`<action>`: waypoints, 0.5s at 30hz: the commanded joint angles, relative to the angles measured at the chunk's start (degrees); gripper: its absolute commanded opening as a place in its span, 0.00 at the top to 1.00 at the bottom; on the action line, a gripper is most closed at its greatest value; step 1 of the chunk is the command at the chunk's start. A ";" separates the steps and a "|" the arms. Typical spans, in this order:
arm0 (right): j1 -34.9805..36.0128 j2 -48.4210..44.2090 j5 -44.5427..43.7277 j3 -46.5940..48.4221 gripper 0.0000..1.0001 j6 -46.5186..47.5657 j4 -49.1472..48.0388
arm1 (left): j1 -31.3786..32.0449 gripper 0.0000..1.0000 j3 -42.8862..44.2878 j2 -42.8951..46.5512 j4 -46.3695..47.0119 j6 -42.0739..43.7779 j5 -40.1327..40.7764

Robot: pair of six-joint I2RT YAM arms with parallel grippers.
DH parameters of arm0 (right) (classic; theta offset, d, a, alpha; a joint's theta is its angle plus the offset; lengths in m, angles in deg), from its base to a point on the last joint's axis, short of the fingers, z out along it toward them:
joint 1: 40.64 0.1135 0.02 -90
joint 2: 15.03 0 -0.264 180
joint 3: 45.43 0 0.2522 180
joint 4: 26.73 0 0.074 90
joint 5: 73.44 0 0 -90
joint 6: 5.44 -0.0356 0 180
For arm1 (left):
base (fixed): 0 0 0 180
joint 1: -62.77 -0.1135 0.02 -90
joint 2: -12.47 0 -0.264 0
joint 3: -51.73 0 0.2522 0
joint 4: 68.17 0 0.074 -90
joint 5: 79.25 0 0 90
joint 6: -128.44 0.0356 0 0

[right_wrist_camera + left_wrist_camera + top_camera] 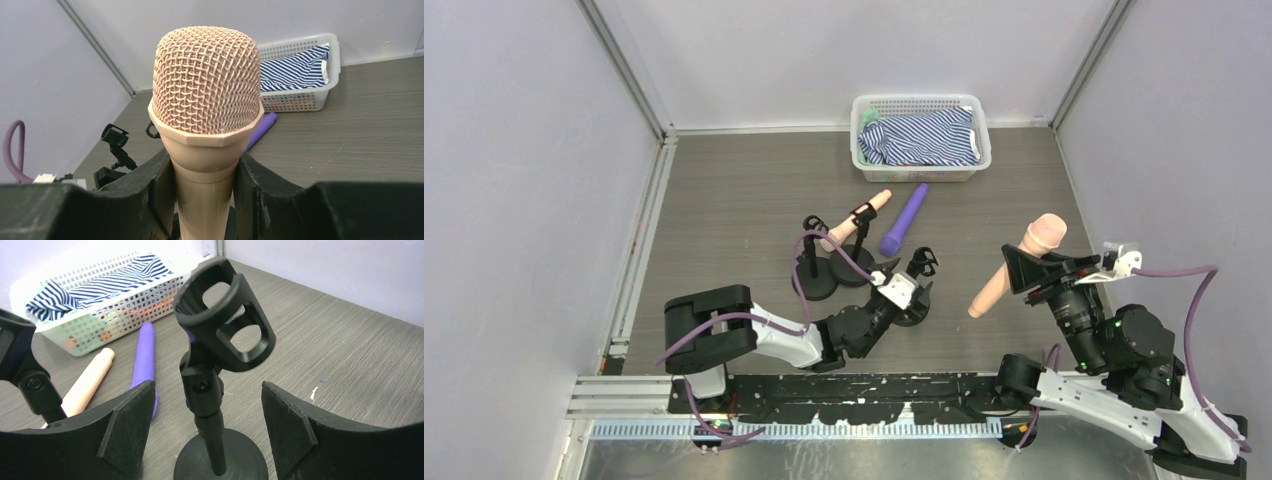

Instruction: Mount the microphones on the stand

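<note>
Peach microphone (207, 100), centre frame: rigid, likely light, pinched below its mesh head by right jaws; left jaws spread, flanking empty stand (201, 386).

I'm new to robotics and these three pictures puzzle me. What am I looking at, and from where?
Two robot arms stand at a table's near edge. One picture looks down from above; the other two come from cameras on each wrist. The left gripper is open around an empty black stand. The right gripper is shut on a peach microphone, held up. On the table lie a purple microphone and a white basket holding striped cloth; a second peach microphone lies behind another stand.
</note>
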 commanded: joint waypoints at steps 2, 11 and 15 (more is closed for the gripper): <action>0.05 0.94 1.93 3.35 0.99 0.07 0.67 | -3.75 0.22 -0.54 3.17 1.70 -1.71 -8.82; 0.06 6.42 5.96 7.45 0.99 0.50 5.68 | -8.56 0.32 0.98 1.01 2.75 -1.76 -21.60; 0.08 10.66 7.47 12.47 0.99 0.07 10.52 | -9.77 0.36 1.85 -0.37 2.75 -1.97 -24.92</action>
